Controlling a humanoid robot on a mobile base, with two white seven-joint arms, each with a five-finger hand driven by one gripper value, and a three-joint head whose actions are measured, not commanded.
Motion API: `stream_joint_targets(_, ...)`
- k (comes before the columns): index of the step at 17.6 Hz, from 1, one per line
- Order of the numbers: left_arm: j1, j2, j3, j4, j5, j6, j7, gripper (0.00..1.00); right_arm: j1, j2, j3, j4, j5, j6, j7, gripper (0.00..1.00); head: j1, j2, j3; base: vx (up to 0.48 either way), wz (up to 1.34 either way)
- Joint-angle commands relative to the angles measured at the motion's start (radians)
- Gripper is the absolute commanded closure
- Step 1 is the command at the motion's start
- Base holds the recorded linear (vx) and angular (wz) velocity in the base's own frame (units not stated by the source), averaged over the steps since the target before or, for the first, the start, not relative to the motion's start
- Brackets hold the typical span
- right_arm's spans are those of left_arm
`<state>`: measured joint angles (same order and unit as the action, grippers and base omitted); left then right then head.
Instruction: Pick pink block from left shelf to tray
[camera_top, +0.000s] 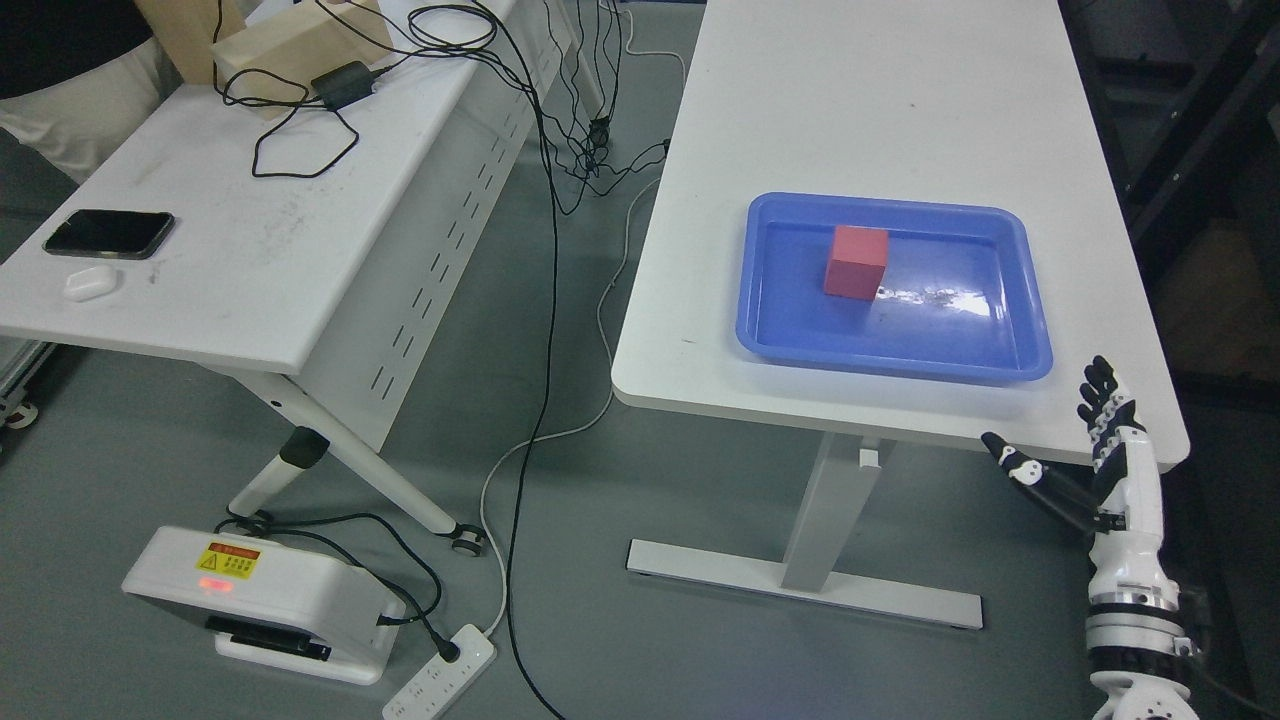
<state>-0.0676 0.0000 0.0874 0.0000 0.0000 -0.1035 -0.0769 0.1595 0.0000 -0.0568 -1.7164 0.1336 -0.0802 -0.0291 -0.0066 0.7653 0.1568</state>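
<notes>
Right robot hand (1085, 440) upright, fingers spread

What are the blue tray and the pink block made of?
The tray looks like glossy plastic: its floor throws back bright glare from the lights. The block looks matte, with flat, dull faces and crisp edges, maybe foam or painted wood; the picture can't settle which.

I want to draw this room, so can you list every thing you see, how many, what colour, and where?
pink block: 1, pinkish red, inside the tray
tray: 1, blue, on the right table
right table: 1, white
left table: 1, white
phone: 1, black, left table
small case: 1, white, beside the phone
power adapter: 1, black, left table, with cables
box device: 1, white, on the floor
power strip: 1, white, floor
right hand: 1, black and white, fingers open, lower right
</notes>
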Motion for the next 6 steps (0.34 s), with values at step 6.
stream_joint_targets(6,0.000,0.017,0.000,-0.017,0.008,0.001,0.000,0.00,0.000,-0.017,-0.003,0.001,0.000,0.000,0.001,0.00,0.0000,0.000,0.000,-0.159,-0.03)
